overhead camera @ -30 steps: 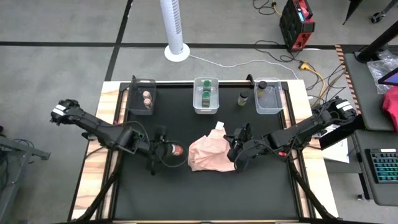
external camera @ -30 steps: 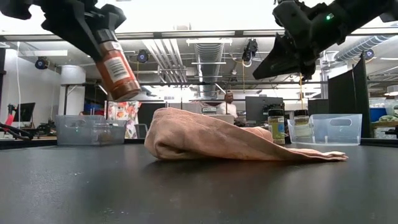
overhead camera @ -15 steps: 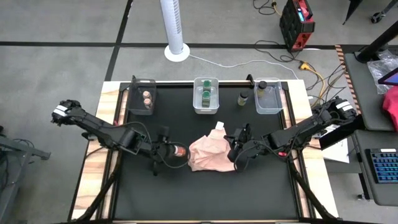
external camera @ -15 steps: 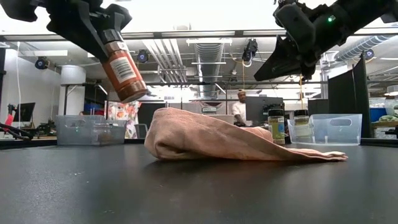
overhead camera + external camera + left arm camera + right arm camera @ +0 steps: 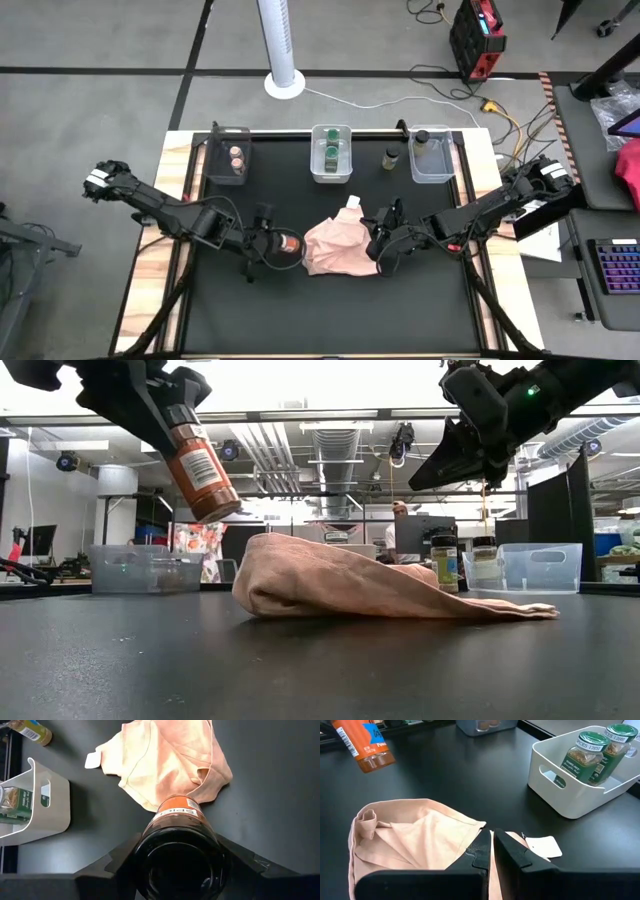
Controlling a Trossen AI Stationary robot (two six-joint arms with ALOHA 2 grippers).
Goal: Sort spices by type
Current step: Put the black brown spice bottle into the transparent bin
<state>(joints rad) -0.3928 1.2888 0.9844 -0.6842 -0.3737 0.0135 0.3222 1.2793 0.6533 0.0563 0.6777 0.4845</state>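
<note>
Left gripper clamps orange spice jar by lid, still held in the air, left of pink cloth: ready for bin. Right gripper closed, empty, hovering over cloth's right edge.

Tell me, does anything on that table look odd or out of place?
Yes: a crumpled pink cloth lies mid-table among the spice things. One jar stands alone on the table between two bins rather than inside one. The left gripper holds an orange-filled jar tilted in the air.
</note>
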